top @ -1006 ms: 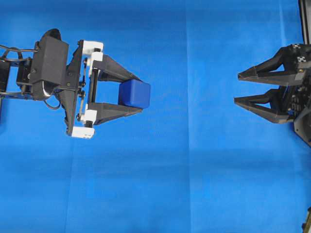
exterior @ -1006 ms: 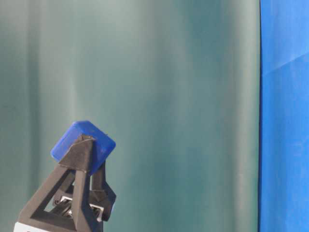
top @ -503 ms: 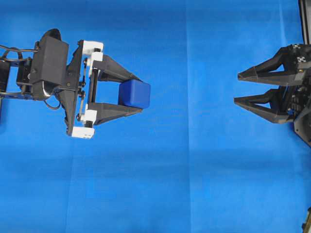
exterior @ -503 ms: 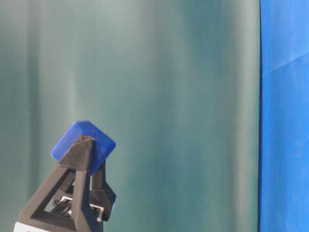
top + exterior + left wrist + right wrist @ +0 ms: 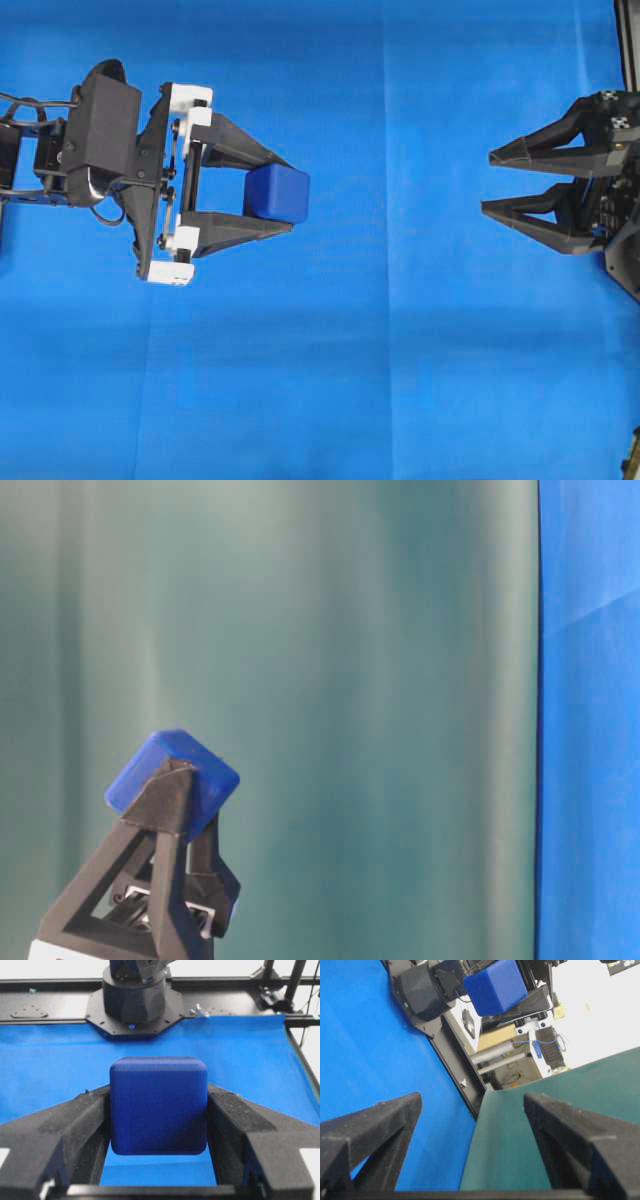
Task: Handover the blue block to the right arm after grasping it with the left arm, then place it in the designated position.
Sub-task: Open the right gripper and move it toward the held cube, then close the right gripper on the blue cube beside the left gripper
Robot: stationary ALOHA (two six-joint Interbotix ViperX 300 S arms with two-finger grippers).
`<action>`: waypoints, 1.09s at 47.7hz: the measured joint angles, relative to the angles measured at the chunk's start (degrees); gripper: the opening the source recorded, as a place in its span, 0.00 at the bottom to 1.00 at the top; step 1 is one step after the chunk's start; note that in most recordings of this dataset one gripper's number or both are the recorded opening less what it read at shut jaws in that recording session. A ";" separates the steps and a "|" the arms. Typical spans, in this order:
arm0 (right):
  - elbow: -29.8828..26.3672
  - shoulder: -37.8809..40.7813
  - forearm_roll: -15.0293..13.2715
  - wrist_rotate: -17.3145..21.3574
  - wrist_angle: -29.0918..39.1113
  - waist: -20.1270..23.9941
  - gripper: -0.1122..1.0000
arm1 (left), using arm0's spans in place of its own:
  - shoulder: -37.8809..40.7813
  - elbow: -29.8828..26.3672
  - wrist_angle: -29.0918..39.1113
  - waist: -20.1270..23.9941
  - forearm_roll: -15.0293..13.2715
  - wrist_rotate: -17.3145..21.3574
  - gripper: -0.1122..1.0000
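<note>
Black pincer [image 5: 285,190], white brackets [image 5: 185,105]

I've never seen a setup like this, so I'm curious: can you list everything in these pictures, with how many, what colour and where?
block: one, dark blue, held off the cloth between the left gripper's fingers
cloth: one, bright blue, covering the table
curtain: one, dark green, hanging behind the scene in the table-level view
left gripper: one, black with white brackets, left side of the overhead view, closed on the block
right gripper: one, black, right edge of the overhead view, fingers spread apart, holding nothing
</note>
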 measured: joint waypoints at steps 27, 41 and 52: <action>-9.76 15.64 -1.32 -0.35 -5.19 -0.09 0.95 | 0.00 0.00 0.26 0.00 0.00 0.00 0.54; -17.58 24.96 -5.10 -0.62 -8.00 0.00 0.95 | 0.00 0.00 0.53 -0.09 0.00 0.00 0.54; -22.59 31.20 -7.21 -0.44 -8.26 0.00 0.95 | -0.09 0.00 0.62 -0.09 0.00 0.00 0.54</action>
